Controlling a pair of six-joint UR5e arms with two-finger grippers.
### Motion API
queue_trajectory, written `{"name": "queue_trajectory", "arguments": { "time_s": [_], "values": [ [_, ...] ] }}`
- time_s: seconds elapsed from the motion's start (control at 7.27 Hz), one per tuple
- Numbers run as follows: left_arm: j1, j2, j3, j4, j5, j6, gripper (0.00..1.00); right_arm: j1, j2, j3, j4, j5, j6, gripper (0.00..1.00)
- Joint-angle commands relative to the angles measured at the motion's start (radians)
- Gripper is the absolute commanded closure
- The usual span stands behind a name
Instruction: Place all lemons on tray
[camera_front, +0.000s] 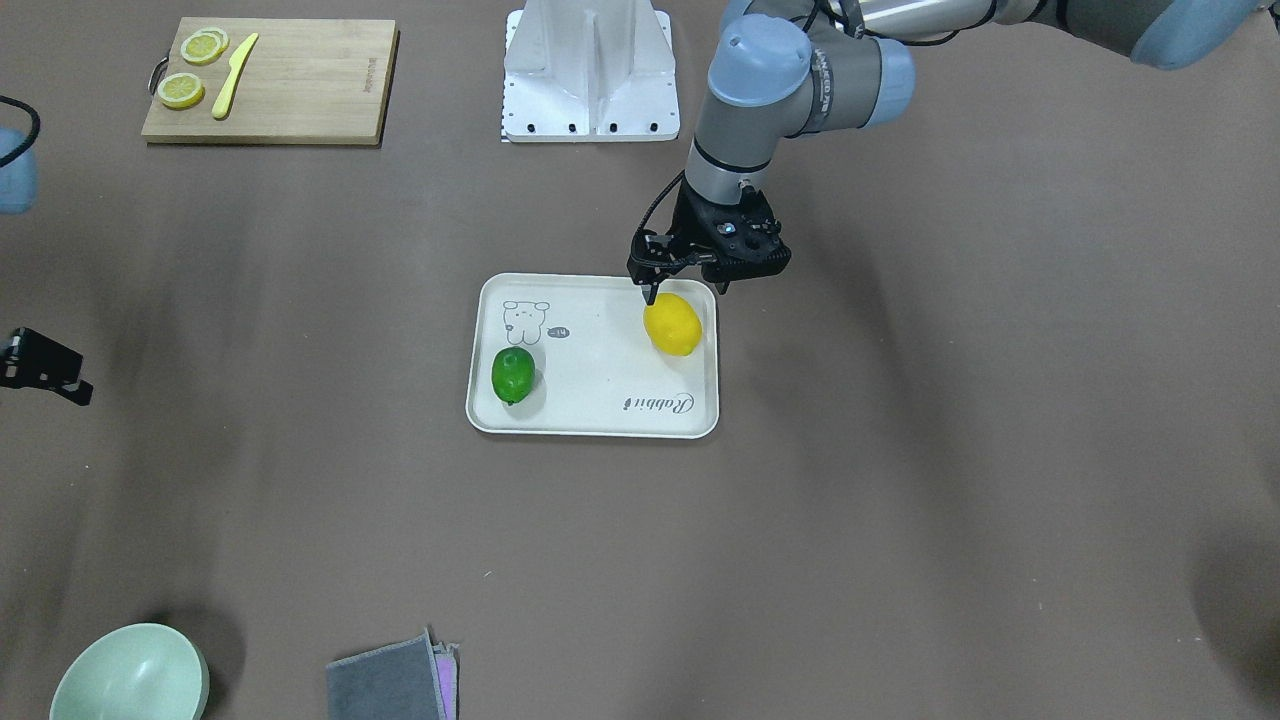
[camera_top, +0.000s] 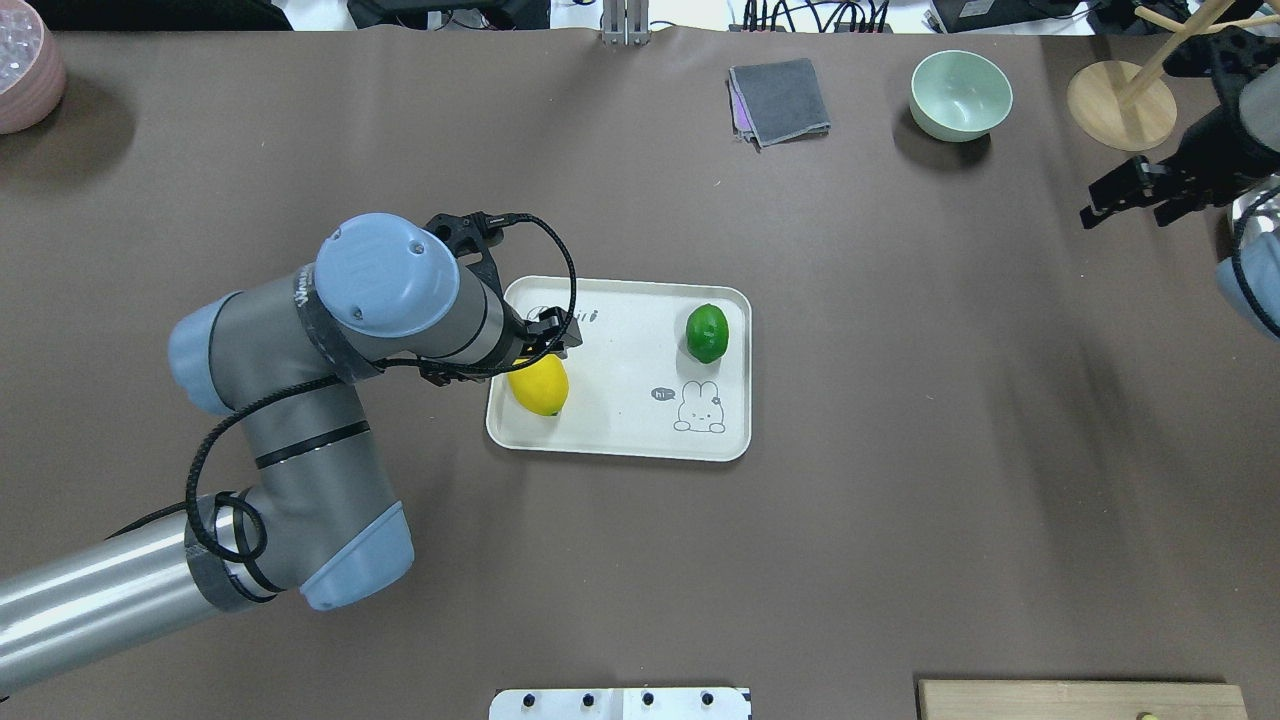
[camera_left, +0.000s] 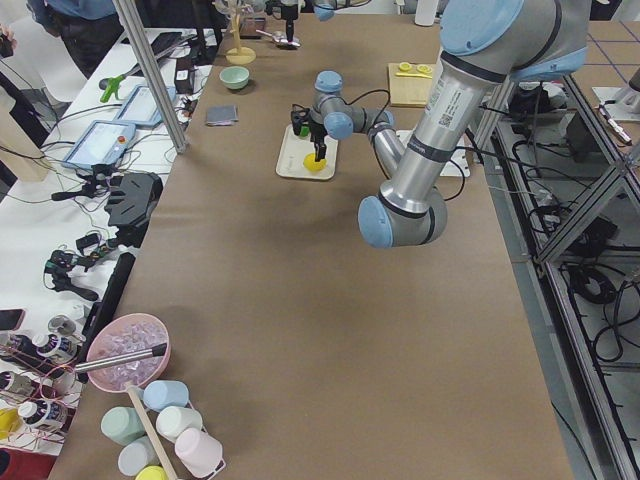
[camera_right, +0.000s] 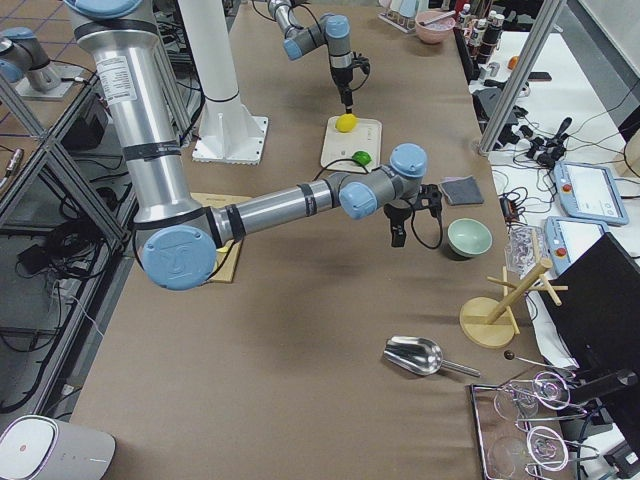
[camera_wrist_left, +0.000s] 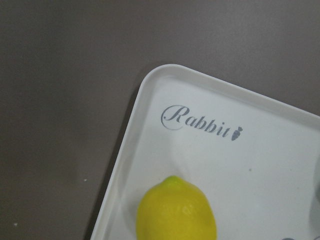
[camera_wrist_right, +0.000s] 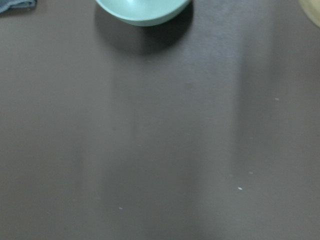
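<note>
Yellow lemon (camera_front: 672, 323) and green lemon (camera_front: 513, 374) both lie on the cream tray (camera_front: 600, 385), and my left claw (camera_front: 686, 290) hangs spread and empty just over the yellow one, so I fear a fingertip clipping it and rolling it over the nearby rim.

My bench (camera_front: 900, 550) wears a matte brown covering under even light, shadows soft. An aluminium post (camera_left: 150, 75) rises at its operators' edge, beside a white side table (camera_left: 35, 210). Grey floor tiles (camera_left: 600, 440) with cable runs (camera_left: 600, 290) lie behind me.

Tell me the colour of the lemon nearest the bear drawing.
Green; the lemon shows best in the front-facing view.
</note>
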Motion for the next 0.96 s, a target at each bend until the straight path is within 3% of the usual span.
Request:
{"name": "queue_trajectory", "arguments": {
  "time_s": [0.0,0.14,0.41,0.83],
  "values": [
    [-0.106,0.04,-0.104,0.096,-0.083,0.12,0.02,0.108,-0.109,0.002,0.011,0.01,-0.12,0.0],
    [-0.168,0.101,-0.121,0.094,-0.119,0.189,0.02,0.15,-0.143,0.002,0.011,0.021,-0.121,0.0],
    [-0.322,0.203,-0.1,0.088,-0.284,0.389,0.02,0.209,-0.191,0.002,0.009,0.048,-0.121,0.0],
    [-0.476,0.316,-0.08,0.081,-0.303,0.627,0.02,0.256,-0.208,0.002,0.008,0.048,-0.122,0.0]
  ]
}}
